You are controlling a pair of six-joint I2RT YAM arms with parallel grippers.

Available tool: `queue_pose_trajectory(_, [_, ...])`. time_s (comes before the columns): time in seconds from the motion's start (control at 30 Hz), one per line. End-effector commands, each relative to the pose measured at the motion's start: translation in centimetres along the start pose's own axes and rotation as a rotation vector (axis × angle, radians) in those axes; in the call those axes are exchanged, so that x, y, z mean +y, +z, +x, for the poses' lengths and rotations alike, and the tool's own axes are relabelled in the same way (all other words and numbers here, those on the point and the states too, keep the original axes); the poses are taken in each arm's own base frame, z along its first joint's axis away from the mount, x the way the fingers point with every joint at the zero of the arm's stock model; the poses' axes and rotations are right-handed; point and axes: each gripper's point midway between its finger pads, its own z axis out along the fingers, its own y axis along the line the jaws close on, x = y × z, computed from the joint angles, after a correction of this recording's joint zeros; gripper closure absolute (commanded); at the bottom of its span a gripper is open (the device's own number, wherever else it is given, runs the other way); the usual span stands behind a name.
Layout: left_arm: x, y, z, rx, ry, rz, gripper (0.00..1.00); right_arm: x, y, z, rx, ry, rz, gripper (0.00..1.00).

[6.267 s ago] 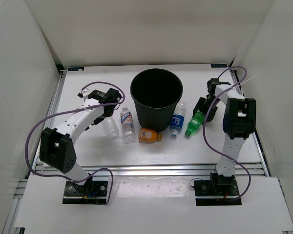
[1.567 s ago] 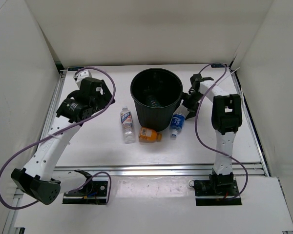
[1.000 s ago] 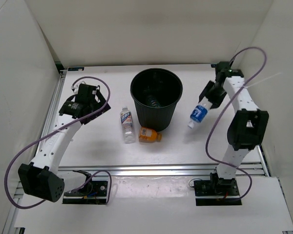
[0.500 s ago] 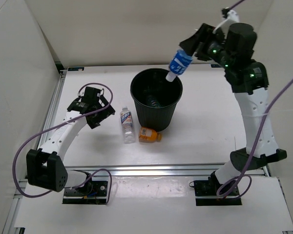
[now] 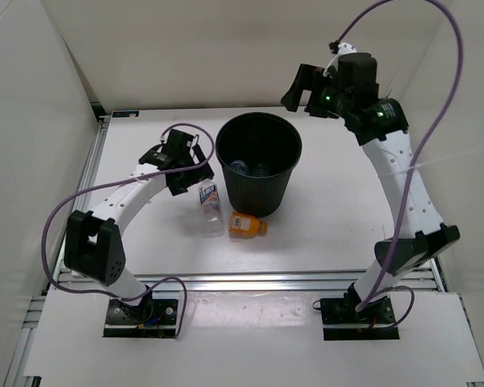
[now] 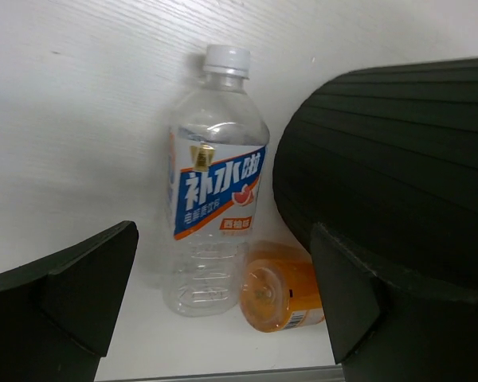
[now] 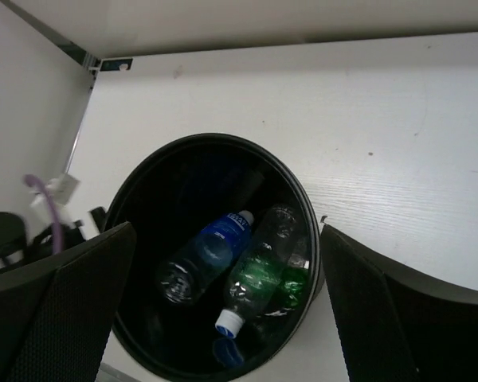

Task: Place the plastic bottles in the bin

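We see a white surface (image 5: 339, 218) carrying three things. The black bin (image 5: 258, 192) stands upright below the right jaws. A clear white-labelled bottle (image 6: 215, 207) lies flat under the open left jaws, and a squat orange bottle (image 6: 279, 290) lies just beside it, against the bin's foot.

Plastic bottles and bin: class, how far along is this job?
Done: the blue-labelled bottle and green bottle lie inside the bin. In hand: nothing; the right claw is open above the bin, the left claw open over the white-labelled bottle. Left: that bottle and the orange bottle, on the table.
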Motion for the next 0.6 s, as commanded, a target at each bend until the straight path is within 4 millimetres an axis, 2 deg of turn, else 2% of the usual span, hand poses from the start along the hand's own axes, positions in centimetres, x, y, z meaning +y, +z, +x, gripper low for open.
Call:
queue_pose_trajectory(0.0, [-2.1,0.5,0.1,-0.006,0.077,0.05,0.0,0.8,-4.5,-2.6,-0.121,-0.037,-0.019,0.0])
queue_pose_trajectory(0.07, [-2.1,1.0,1.1,0.022,0.102,0.047,0.0,0.5,-5.3,-2.2,-0.119,-0.046,-0.008,0.0])
queue_pose_trajectory(0.13, [-1.6,2.4,2.7,0.06,0.127,0.035,0.0,-0.4,-5.5,-1.4,-0.107,-0.054,0.029,0.0])
queue_pose_trajectory(0.3, [-0.8,4.0,5.8,0.135,0.169,0.016,0.0,-1.3,-6.9,-1.3,-0.132,-0.071,0.071,0.0])
queue_pose_trajectory(0.33, [-1.2,4.0,6.0,0.131,0.176,0.026,0.0,-1.6,-7.2,-1.2,-0.136,-0.07,0.081,0.0])
queue_pose_trajectory(0.4, [-0.3,5.0,7.7,0.182,0.188,-0.001,0.0,-1.8,-7.5,-1.2,-0.139,-0.079,0.09,0.0])
queue_pose_trajectory(0.43, [-0.3,5.0,7.7,0.182,0.188,-0.001,0.0,-1.8,-7.7,-1.0,-0.139,-0.079,0.09,0.0])
queue_pose_trajectory(0.47, [0.0,5.3,8.5,0.201,0.199,-0.012,0.0,-1.8,-8.3,-1.0,-0.143,-0.079,0.089,0.0])
queue_pose_trajectory(0.5, [0.5,5.7,9.1,0.216,0.21,-0.026,0.02,-2.4,-7.9,-0.4,-0.126,-0.087,0.11,0.0])
queue_pose_trajectory(0.57, [1.0,6.0,9.7,0.237,0.22,-0.032,0.09,-2.6,-8.7,-0.4,-0.141,-0.086,0.121,0.0])
